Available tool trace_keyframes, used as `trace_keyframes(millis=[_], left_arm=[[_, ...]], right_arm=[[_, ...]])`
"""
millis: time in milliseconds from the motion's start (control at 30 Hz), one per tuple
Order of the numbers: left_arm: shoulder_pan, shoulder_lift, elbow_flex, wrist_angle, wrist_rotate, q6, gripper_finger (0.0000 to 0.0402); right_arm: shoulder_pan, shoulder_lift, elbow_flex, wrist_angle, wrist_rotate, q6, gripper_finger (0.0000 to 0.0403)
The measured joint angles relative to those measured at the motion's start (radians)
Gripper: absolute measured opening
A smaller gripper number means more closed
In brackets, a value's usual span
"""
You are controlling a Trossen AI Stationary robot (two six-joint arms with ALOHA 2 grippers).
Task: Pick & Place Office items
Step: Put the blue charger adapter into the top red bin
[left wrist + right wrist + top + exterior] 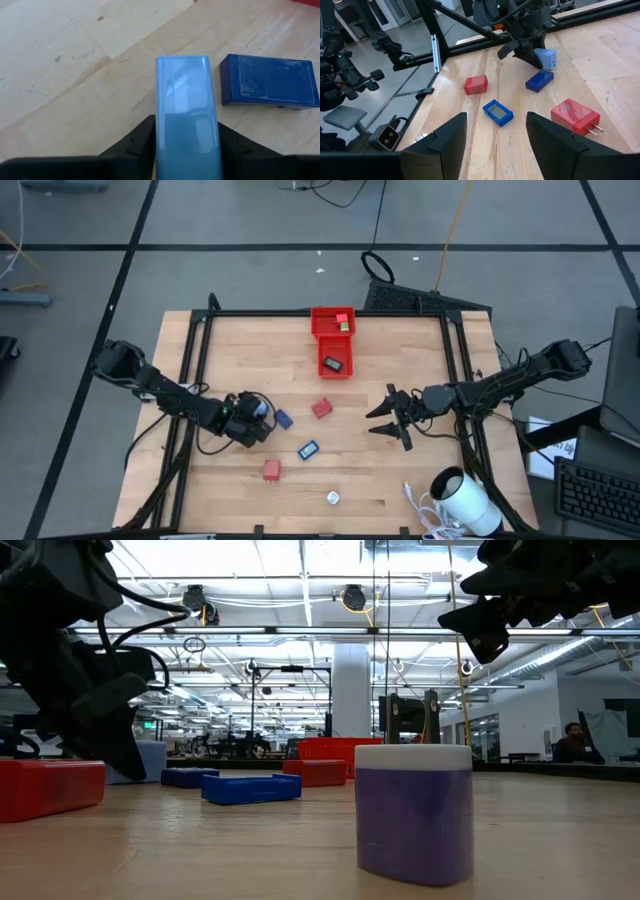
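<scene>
A light-blue piece (pixel 186 110) is clamped between the fingers of the left gripper (pixel 252 418), down at the wood of the table (pixel 420 480), on the left arm's side of the red tray (pixel 334 340) and well apart from it. A dark-blue piece (pixel 269 81) lies just beside the held one, on its tray-ward side. Outward from there, a blue screen-faced piece (pixel 308 449) and a red block (pixel 271 470) are seen farther from the tray, a red plug (pixel 321 409) nearer it, and a whitish piece (pixel 332 498) farthest out. Three pieces are already lodged in the tray, two in the far compartment and one in the near one.

The step in hand is judged to be the pick of the light-blue piece: the grasp is made, the lift not yet. Next, a clean vertical rise is called for, so the dark-blue neighbour is not dragged, then a carry to the tray.

The right gripper (pixel 392 418) is held above the table with its fingers spread and empty, on the tray's other side, waiting.
</scene>
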Motion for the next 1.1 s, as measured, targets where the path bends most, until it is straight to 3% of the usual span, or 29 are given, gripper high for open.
trace_keyframes(millis=[100, 433, 867, 967, 1100], left_arm=[[0.000, 0.000, 0.000, -0.001, -0.015, 0.000, 0.0120], [0.023, 0.002, 0.060, -0.008, -0.083, 0.134, 0.0131], [0.171, 0.000, 0.260, 0.038, -0.091, 0.575, 0.0120], [0.225, -0.003, 0.272, 0.129, -0.060, 0.709, 0.0120], [0.323, -0.022, 0.272, 0.254, 0.061, 0.845, 0.0120]], right_arm=[[0.000, 0.000, 0.000, 0.000, 0.000, 0.000, 0.0196], [0.000, 0.000, 0.000, 0.001, -0.006, -0.008, 0.0196], [-0.001, -0.020, 0.000, -0.004, -0.011, -0.034, 0.0196], [-0.001, -0.060, 0.000, -0.024, -0.011, -0.078, 0.0196], [-0.001, -0.133, 0.000, -0.088, -0.011, -0.125, 0.0196]])
